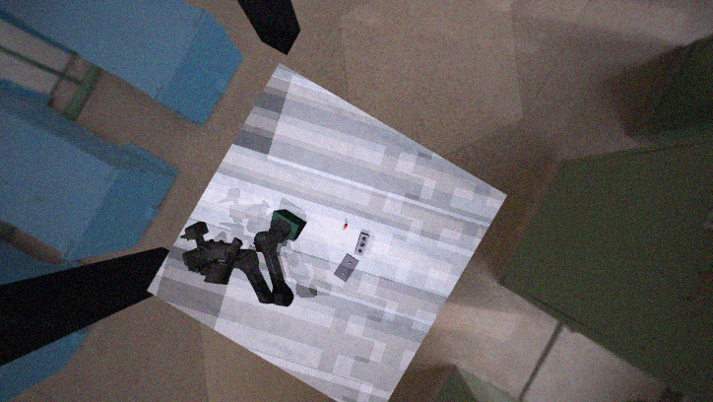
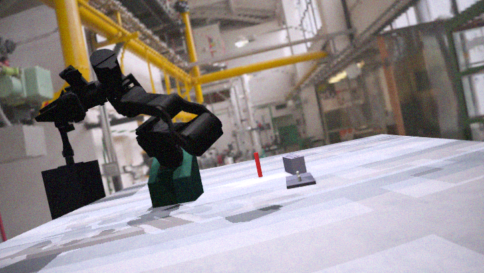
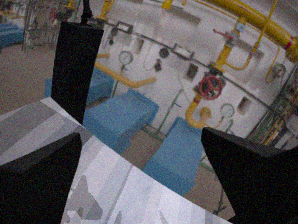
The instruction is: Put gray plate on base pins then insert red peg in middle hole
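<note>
Green block (image 2: 174, 185) beside arm; red peg (image 2: 258, 164), base (image 2: 300, 180) well apart.

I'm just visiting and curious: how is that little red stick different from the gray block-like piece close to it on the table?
The red peg is thin and bright red; the gray plate is a broader, dull gray slab. From above, the peg shows only as a small dot, while the plate shows a flat face with a hole in it. The peg stands apart from the pinned base; the plate is right beside it. Both rest on the table, untouched by the open gripper.

Black arm (image 2: 145, 102) folded low, gripper (image 3: 143, 183) wide open, empty.
</note>
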Robot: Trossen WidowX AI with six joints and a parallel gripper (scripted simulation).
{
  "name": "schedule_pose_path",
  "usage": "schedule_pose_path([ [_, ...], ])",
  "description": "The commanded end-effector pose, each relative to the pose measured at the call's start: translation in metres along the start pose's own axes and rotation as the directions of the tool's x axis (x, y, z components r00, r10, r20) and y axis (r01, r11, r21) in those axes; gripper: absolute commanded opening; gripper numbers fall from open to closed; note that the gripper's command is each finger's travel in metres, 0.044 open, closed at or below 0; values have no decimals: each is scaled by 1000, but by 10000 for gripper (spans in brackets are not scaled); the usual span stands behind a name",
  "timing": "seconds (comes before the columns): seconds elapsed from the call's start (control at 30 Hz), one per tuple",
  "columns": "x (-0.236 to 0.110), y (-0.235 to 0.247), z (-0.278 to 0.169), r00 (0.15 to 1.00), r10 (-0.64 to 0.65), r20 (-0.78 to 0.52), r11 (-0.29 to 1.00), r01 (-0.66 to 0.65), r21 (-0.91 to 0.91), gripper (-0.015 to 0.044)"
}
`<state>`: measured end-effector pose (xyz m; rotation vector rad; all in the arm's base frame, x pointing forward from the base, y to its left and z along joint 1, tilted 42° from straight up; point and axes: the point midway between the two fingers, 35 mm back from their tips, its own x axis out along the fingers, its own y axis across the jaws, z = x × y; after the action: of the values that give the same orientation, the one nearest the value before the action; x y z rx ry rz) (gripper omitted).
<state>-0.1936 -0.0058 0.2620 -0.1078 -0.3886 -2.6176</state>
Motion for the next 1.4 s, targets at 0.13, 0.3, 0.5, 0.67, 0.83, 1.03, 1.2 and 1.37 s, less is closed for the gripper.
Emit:
schedule_pose_path([
  [0.13,-5,-33,17,988,-151,37,980,145,135,440],
  [0.3,-31,-102,43,888,-453,77,828,388,405,440],
  [0.5,-94,-177,60,646,-762,55,501,532,683,440],
  [0.67,-165,-223,62,382,-924,-24,182,494,850,440],
  [0.83,-247,-249,51,104,-983,-152,-110,325,939,440],
  [1.03,-347,-251,24,-191,-918,-349,-357,10,934,440],
  [1.2,-420,-228,-8,-365,-770,-523,-450,-271,851,440],
  [1.37,-483,-188,-45,-450,-576,-683,-448,-526,723,440],
])
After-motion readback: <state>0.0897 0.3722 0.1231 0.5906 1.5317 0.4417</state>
